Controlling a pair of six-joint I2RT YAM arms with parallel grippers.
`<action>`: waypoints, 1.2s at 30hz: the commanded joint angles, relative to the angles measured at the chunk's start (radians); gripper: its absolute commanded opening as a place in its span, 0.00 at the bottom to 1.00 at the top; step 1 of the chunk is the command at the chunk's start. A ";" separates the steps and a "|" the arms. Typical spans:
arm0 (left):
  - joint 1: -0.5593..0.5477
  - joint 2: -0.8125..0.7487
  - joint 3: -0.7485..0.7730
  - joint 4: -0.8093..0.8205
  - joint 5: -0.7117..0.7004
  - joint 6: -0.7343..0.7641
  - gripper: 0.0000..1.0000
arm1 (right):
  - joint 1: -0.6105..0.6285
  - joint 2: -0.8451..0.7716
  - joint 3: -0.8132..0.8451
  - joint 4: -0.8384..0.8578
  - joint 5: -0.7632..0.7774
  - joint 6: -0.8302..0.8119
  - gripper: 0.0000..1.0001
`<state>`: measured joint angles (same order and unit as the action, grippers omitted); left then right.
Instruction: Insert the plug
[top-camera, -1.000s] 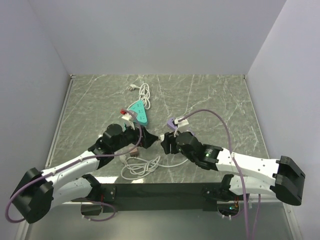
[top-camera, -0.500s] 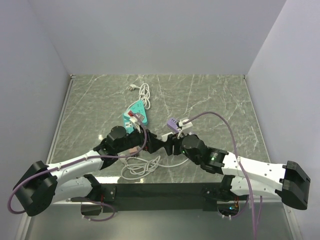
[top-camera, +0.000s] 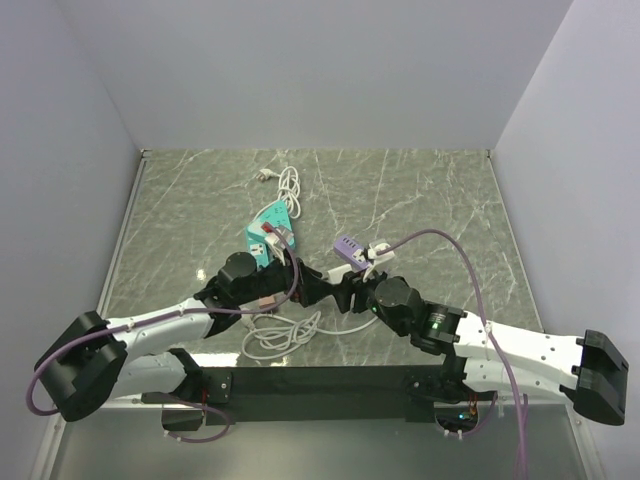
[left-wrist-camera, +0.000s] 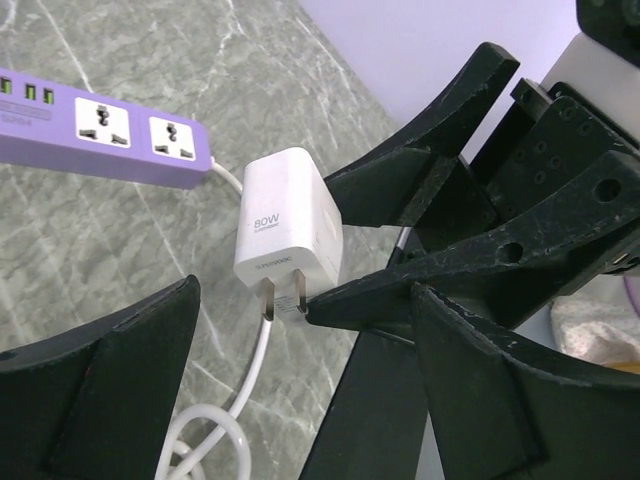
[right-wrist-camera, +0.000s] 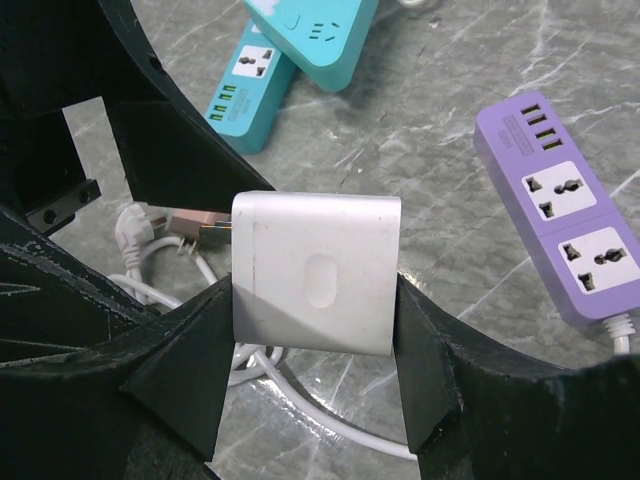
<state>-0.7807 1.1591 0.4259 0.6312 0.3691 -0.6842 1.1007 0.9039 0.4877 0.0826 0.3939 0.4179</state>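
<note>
The plug (right-wrist-camera: 315, 272) is a flat white square block, gripped on its two sides by my right gripper (right-wrist-camera: 310, 300), which holds it above the table. In the left wrist view the plug (left-wrist-camera: 290, 220) shows an "80W" marking and two metal prongs pointing down and to the left. My left gripper (left-wrist-camera: 305, 292) is open and empty, its fingers spread wide on either side of the plug and the right gripper's fingers. In the top view the two grippers meet, left (top-camera: 300, 285) and right (top-camera: 335, 288), and the plug shows just behind them.
A purple power strip (right-wrist-camera: 560, 225) lies just right of the plug; it also shows in the top view (top-camera: 347, 246). A teal power strip (top-camera: 268, 232) lies behind the left gripper. A small brownish-pink adapter (right-wrist-camera: 185, 222) and coiled white cable (top-camera: 285, 335) lie on the marble table (top-camera: 430, 200).
Both arms have shifted and the two grippers have drawn closer together. The right gripper still holds the plug.
</note>
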 joint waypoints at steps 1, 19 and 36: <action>0.011 0.014 -0.004 0.123 -0.070 -0.044 0.89 | 0.044 -0.033 -0.003 0.092 -0.056 -0.019 0.00; 0.015 -0.180 -0.033 0.005 -0.167 -0.023 0.94 | 0.062 -0.048 -0.005 0.083 -0.050 -0.021 0.00; 0.003 -0.039 -0.009 0.096 -0.018 -0.103 0.89 | 0.093 -0.004 0.015 0.103 0.025 -0.036 0.00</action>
<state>-0.7689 1.1175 0.3866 0.6559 0.3008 -0.7700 1.1828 0.8883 0.4805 0.1169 0.3710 0.3985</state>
